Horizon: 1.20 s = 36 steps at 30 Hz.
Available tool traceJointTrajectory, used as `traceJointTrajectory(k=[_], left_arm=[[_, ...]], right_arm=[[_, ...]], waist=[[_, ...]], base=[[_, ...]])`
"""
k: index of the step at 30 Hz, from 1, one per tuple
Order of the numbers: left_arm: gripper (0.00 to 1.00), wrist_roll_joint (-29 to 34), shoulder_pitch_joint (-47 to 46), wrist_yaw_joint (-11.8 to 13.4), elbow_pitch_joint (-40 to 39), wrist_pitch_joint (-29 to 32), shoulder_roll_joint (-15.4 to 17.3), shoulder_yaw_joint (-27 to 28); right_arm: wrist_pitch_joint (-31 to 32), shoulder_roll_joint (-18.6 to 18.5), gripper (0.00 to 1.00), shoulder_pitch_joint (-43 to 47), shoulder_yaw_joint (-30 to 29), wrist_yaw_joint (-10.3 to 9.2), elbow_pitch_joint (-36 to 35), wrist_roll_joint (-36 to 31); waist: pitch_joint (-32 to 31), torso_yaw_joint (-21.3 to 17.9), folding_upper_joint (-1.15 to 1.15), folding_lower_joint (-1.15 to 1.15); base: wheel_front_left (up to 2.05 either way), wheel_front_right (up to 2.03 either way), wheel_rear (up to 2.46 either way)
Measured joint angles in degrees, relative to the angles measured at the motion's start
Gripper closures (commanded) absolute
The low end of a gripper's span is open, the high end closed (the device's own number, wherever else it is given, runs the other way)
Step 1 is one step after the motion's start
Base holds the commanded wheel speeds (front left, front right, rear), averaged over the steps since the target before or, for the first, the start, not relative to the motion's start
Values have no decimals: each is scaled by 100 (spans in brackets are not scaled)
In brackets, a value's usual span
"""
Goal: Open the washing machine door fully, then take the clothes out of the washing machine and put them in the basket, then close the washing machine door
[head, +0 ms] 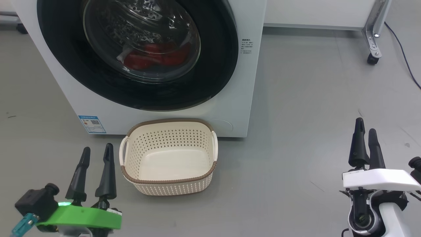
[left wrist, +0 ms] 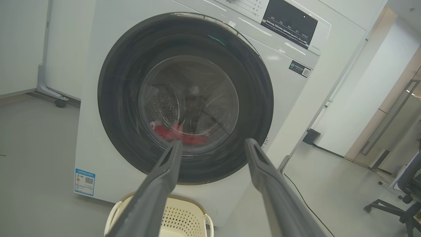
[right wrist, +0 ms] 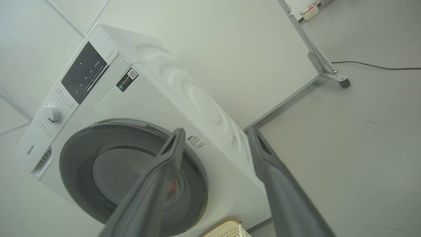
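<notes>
Left pincer (head: 97,147) beside basket (head: 171,121), clothes (head: 154,57) in washing machine (head: 250,72)

We see the washing machine door (head: 141,36) glossy black around clear glass, the basket (head: 171,188) matt perforated plastic, the clothes (head: 154,56) soft cloth, the floor (head: 296,131) smooth.

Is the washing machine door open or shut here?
Shut. The round glossy black door lies flush against the white washing machine, red clothes behind its glass.

Head looking down, wrists facing washing machine (left wrist: 90,131)
</notes>
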Motion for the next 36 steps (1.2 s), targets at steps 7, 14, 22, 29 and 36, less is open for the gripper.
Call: traceJointTrajectory(k=[7,14,22,29,36], left_arm=[[0,977,10,10,99,-85,11,-152],[0,1579,18,164,343,-124,-41,-185],[0,1809,26,320,649,-127,-123,-177],[0,1880,29,421,857,-140,-187,-163],[0,1940,29,521,1081,-141,-266,-115]], right_arm=[[-118,8,0,-5,53,-154,29,-910],[-168,13,0,-18,203,-254,220,-1493],[-168,12,0,-17,325,-356,517,-1829],[-168,-76,0,-14,482,-409,853,-2138],[-167,-254,0,-12,751,-479,1212,-2546]], waist=[[35,10,0,0],[32,2,0,0],[29,-25,0,0],[34,-48,0,0],[40,-73,0,0]], base=[[0,0,0],[0,0,0],[0,0,0],[0,0,0],[0,0,0]])
